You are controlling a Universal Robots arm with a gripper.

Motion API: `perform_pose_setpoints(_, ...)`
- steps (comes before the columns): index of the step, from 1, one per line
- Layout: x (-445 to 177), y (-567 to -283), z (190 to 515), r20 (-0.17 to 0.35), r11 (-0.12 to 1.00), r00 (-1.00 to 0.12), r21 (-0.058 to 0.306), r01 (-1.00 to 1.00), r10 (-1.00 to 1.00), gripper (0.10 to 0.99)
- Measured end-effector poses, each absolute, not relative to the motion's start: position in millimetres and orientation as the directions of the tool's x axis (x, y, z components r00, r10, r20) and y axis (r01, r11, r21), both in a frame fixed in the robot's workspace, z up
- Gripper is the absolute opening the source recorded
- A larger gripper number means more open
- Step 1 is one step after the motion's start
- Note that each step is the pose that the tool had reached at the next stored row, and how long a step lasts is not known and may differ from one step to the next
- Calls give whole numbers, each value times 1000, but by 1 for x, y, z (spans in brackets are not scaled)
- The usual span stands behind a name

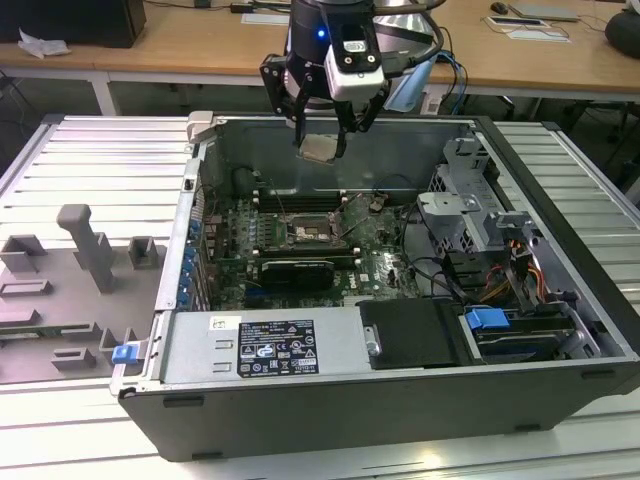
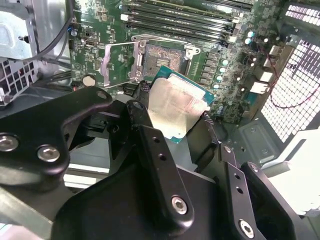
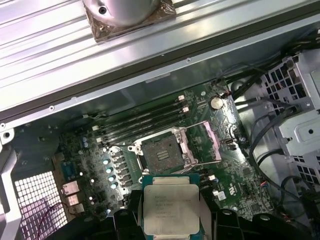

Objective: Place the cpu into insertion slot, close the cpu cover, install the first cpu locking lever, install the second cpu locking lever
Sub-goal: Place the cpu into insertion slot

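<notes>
A: Gripper [image 1: 320, 142] status?

B: Narrowed onto the cpu [image 3: 171, 210], clamped by its edges and roughly level. It hangs high over the open computer case [image 1: 400, 420]. The insertion slot [image 3: 162, 155] lies bare below, with the cpu cover [image 3: 205, 146] swung open beside it.

A: How to seat it well?

B: My judgement: square the chip to the socket, keep it level, lower it straight. No sliding.

A: Any writing?

B: Faint print on the chip lid, and a white label [image 1: 262, 347] on the power supply. Neither is legible.
</notes>
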State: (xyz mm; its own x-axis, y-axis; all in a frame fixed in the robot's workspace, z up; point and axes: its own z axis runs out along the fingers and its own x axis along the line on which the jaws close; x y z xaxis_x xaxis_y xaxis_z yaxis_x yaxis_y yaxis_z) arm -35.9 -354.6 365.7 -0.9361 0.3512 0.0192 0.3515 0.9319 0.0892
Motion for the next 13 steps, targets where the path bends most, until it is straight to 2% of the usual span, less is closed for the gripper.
perform_pose_setpoints(13, -36, -355, 366, 19, 904, -909, 89, 417, 417, 541)
